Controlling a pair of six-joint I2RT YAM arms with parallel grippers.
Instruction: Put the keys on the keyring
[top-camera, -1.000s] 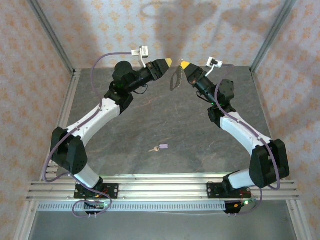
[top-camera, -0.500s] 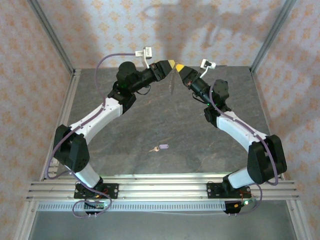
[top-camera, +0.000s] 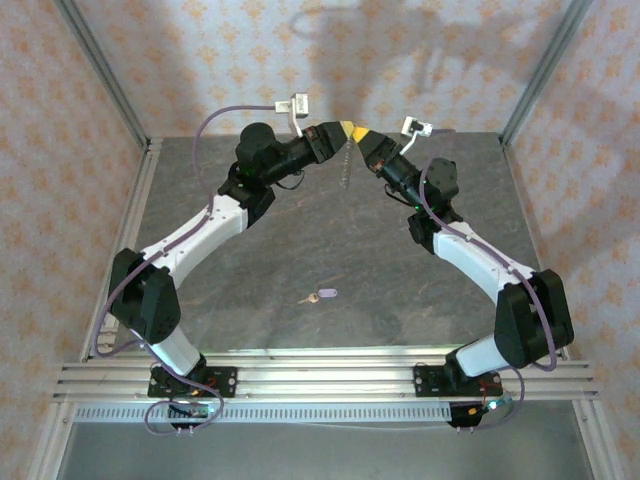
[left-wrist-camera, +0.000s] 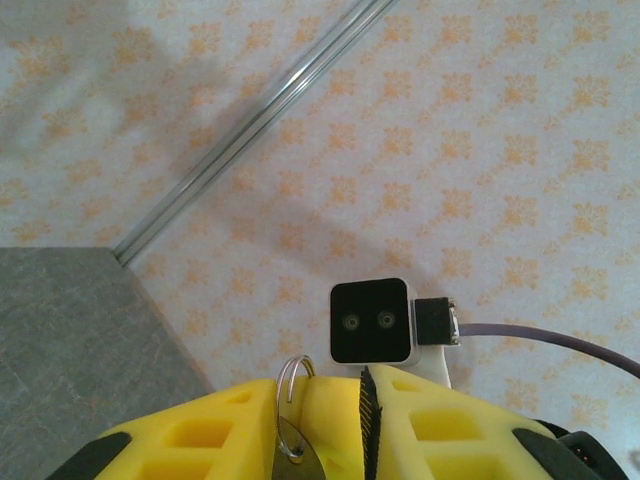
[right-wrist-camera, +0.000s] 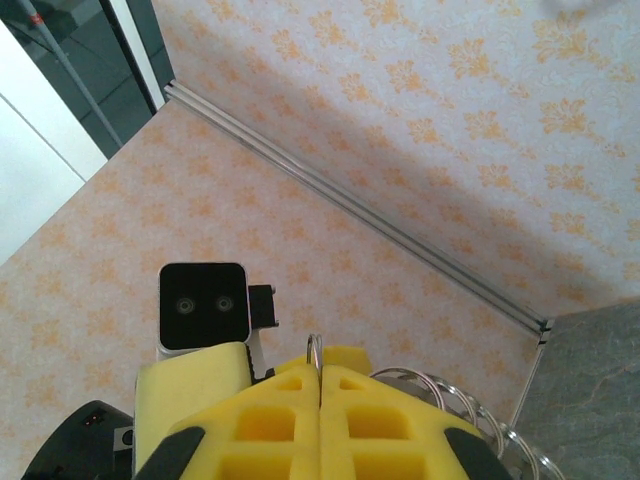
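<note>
The keys, a tiny lilac-headed one (top-camera: 322, 295), lie on the grey table (top-camera: 250, 270) between the arm bases, far from both grippers. The keyring (top-camera: 346, 165) hangs in the air at the back middle. My right gripper (top-camera: 359, 133) (right-wrist-camera: 320, 365) is shut on its thin wire loop (right-wrist-camera: 316, 346). My left gripper (top-camera: 344, 127) (left-wrist-camera: 325, 385) meets it tip to tip. Its jaws stand partly apart, and a small silver loop of the keyring (left-wrist-camera: 279, 384) with a tan piece sits between them, beside the right gripper's yellow tip.
Several silver loops (right-wrist-camera: 500, 420) of the ring's fringe dangle beside my right fingers. Patterned walls and metal frame posts (top-camera: 105, 80) close in the table on three sides. The rail (top-camera: 320, 375) carrying the arm bases runs along the near edge.
The two grippers have come together at the back middle, the right one bringing the keyring leftward. The left jaws have narrowed around the ring. The key has not moved.
</note>
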